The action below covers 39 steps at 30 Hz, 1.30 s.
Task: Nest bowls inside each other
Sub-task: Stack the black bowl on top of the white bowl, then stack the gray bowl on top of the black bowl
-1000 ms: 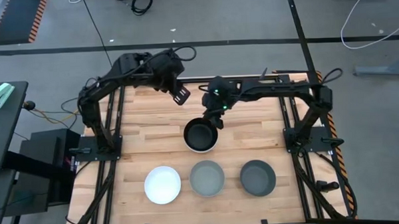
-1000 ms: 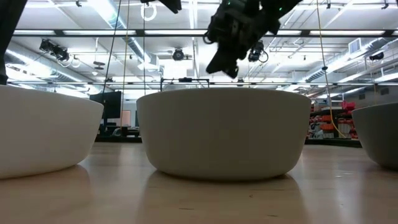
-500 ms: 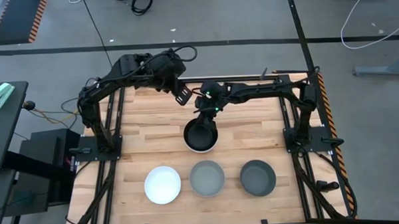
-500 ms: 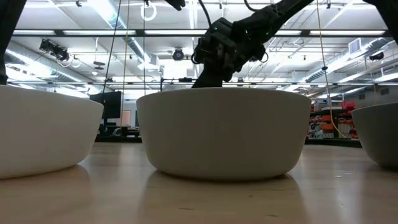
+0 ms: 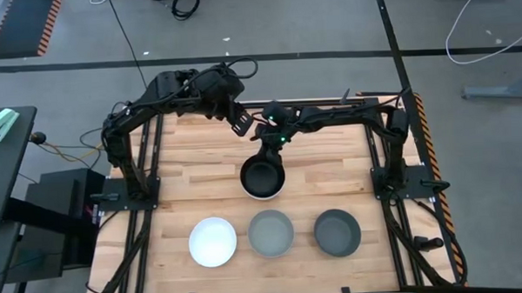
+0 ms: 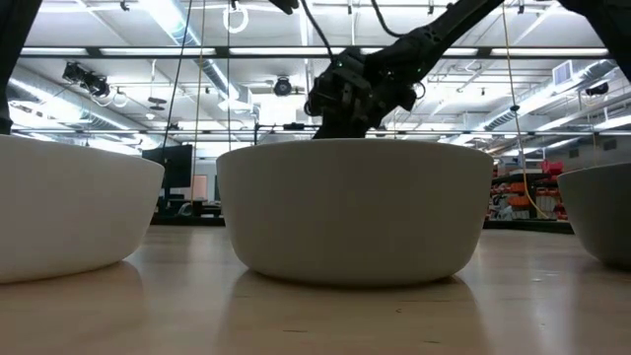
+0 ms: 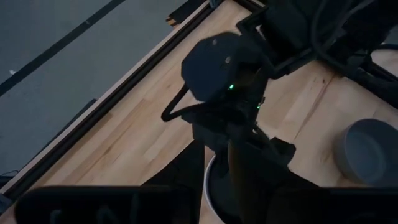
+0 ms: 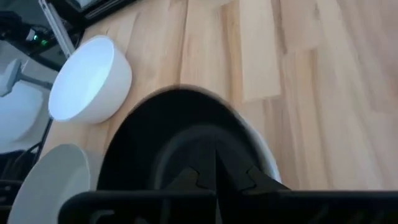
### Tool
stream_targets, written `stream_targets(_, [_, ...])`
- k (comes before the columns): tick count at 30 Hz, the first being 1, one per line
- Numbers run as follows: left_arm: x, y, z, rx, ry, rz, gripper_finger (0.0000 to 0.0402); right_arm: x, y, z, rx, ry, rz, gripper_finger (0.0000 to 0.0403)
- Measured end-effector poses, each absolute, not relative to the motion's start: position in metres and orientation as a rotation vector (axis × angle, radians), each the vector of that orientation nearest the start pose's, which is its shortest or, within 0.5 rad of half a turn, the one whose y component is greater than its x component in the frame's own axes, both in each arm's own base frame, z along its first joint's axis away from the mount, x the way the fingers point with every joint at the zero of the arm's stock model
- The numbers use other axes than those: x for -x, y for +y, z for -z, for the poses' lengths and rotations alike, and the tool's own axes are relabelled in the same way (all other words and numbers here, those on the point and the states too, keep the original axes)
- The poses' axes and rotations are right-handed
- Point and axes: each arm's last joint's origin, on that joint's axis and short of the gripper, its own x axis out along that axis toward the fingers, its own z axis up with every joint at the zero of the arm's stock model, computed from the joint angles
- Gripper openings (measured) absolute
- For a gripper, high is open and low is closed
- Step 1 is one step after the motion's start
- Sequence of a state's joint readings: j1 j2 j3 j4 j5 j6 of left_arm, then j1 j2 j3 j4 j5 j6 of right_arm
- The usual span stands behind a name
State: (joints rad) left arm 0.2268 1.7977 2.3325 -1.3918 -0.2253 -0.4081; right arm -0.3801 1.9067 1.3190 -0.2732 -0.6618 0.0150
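Observation:
A black bowl point(image 5: 262, 175) sits nested inside a white bowl point(image 5: 248, 191) at the table's middle. Along the near edge stand a white bowl point(image 5: 213, 241), a mid grey bowl point(image 5: 271, 231) and a dark grey bowl point(image 5: 337, 232), each on its base. My right gripper point(image 5: 269, 144) hangs shut over the far rim of the nested pair; in the right wrist view its gripper point(image 8: 216, 177) points into the black bowl point(image 8: 180, 134). My left gripper point(image 5: 238, 124) waits higher, beyond the pair toward the far edge. My right gripper points down over the far part of the black bowl point(image 8: 186, 106). Its own body hides the fingertips, so I cannot tell whether it touches the bowl.
In the low view the near-row bowls point(image 6: 355, 212) fill the foreground, with my right gripper point(image 6: 345, 99) behind them. Bare wooden table point(image 5: 331, 166) lies to the right and left of the nested pair. Metal frames point(image 5: 388, 172) flank both table sides.
My right gripper has moved toward the table's left and come down, from a point right of and above the nested pair to just over its far rim. The bowls have stayed in place.

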Motion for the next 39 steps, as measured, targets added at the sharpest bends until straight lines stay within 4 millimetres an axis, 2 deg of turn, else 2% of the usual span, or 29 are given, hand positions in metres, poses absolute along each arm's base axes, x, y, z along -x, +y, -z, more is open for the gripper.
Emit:
stream_targets(9, [-0.313,0.079,-0.465,0.384,0.759,-0.597,0.0073,-0.382,-0.137,-0.189,-0.445,0.767,-0.256,0.0000])
stream_targets(16, [-0.313,0.079,-0.465,0.384,0.759,-0.597,0.0080,-0.384,-0.141,-0.169,-0.495,0.813,-0.269,0.0000])
stream_targets(20, [-0.313,0.079,-0.465,0.384,0.758,-0.597,0.0076,-0.384,-0.140,-0.172,-0.488,0.805,-0.273,0.0000])
stream_targets(25, [-0.313,0.079,-0.465,0.383,0.758,-0.599,0.0069,-0.378,-0.138,-0.202,-0.450,0.741,-0.244,0.0000])
stream_targets(30, [-0.313,0.079,-0.465,0.380,0.758,-0.604,0.0071,-0.362,-0.124,-0.239,-0.402,0.741,-0.196,0.0000])
stream_targets(35, [-0.313,0.079,-0.465,0.369,0.766,-0.600,0.0077,-0.328,-0.099,-0.284,-0.352,0.797,-0.123,0.0010])
stream_targets(39, [-0.310,0.079,-0.462,0.364,0.805,-0.604,0.0075,-0.296,-0.075,-0.312,-0.392,0.865,-0.071,0.0017])
